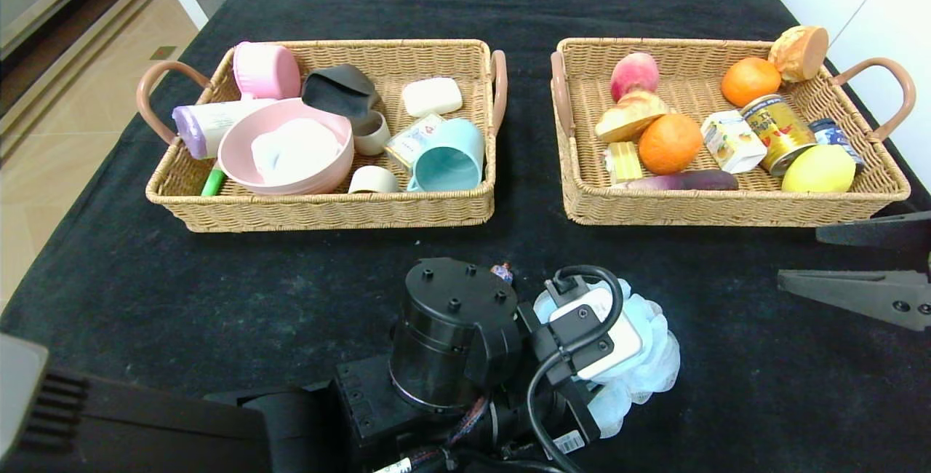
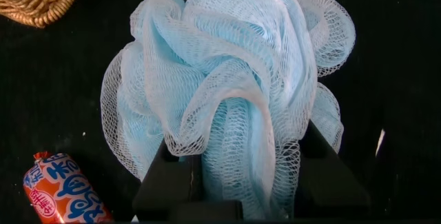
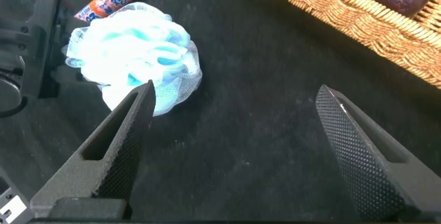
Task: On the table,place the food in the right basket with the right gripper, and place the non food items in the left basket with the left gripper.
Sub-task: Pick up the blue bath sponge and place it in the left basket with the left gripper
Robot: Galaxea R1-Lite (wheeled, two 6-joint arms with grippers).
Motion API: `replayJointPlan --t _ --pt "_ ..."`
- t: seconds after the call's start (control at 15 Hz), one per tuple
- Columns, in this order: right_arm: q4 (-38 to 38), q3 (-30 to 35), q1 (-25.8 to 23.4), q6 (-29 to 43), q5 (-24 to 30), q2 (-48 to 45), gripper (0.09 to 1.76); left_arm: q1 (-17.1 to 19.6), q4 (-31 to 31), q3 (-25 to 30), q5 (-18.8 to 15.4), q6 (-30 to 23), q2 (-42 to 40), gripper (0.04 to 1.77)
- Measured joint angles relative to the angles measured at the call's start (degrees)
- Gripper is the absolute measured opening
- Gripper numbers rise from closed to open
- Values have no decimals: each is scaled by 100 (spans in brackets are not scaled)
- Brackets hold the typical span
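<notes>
Left basket (image 1: pixel 320 215): set on the table (image 1: pixel 218 298) at about 10 o'clock from the left gripper, well apart from it. Cups, a pink bowl, a white soap bar (image 1: pixel 432 96) and a black pouch (image 1: pixel 340 89) are held in it.

Left gripper (image 2: pixel 234 176): seen low at the middle of the head view. Its two black fingers are closed on the light-blue bath pouf (image 1: pixel 640 356), with a fold of mesh pinched between them in the left wrist view.

Key relation: the pouf, a non food item, is already held by the nearer left arm. The coming move is judged to be a lift and a carry toward 10 o'clock, over the near wicker wall into the left basket.

Obstacles: the near wall and the crowded contents of the left basket are likely to be met. The free space beside the teal cup (image 1: pixel 447 156) is small.

Sausage stick (image 2: pixel 62 189): lies on the cloth just beside the pouf. Only its tip is seen in the head view, at about 11 o'clock from the left gripper. Its long axis runs diagonally in the wrist views.

Right basket (image 1: pixel 727 204): at 1 o'clock, filled with fruit, bread, cans and a white carton (image 1: pixel 731 140).

Right gripper (image 3: pixel 234 141): held at the right edge of the head view, above the cloth. Its fingers are spread wide with nothing between them.
</notes>
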Motion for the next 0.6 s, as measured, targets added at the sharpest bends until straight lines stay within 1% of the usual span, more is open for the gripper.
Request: replayJointPlan --t 0.13,0.6 --pt "-1 0 -4 0 -2 0 170 0 5 21 7 0 -11 65" --pt "0 0 0 -4 -2 0 170 -21 72 18 18 -7 -127 55"
